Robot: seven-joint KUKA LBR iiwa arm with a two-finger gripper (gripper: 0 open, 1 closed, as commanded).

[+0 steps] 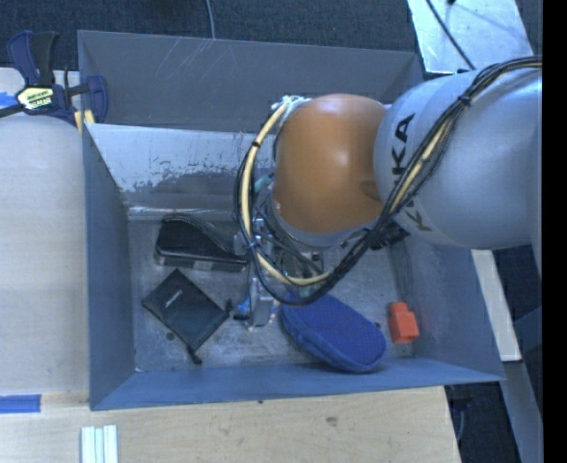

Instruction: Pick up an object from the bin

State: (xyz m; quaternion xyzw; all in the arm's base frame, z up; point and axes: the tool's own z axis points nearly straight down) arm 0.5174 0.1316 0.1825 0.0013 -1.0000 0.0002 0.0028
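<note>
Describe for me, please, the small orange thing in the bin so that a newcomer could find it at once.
Look into the grey metal bin, at the right of its floor. Just right of the blue oval pouch lies a small orange block. It is the smallest loose thing there and the only orange one.
</note>
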